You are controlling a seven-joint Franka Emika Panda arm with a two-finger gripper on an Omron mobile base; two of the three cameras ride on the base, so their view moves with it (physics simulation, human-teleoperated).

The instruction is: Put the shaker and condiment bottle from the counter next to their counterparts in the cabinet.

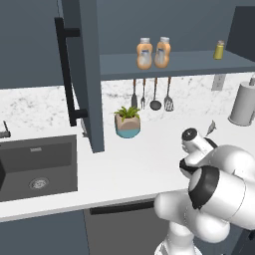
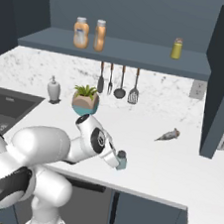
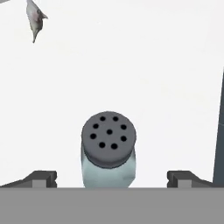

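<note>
White arm (image 2: pixel 54 149) folded low and reaching forward, end effector (image 3: pixel 111 177) angled downward, fingers spread wide

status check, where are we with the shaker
Gripper open, straddling shaker, no grip. Both orange bottles on cabinet shelf. Nothing in the way.

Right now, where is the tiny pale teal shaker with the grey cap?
The tiny pale teal shaker stands on the white counter, between the open gripper fingertips.
</note>
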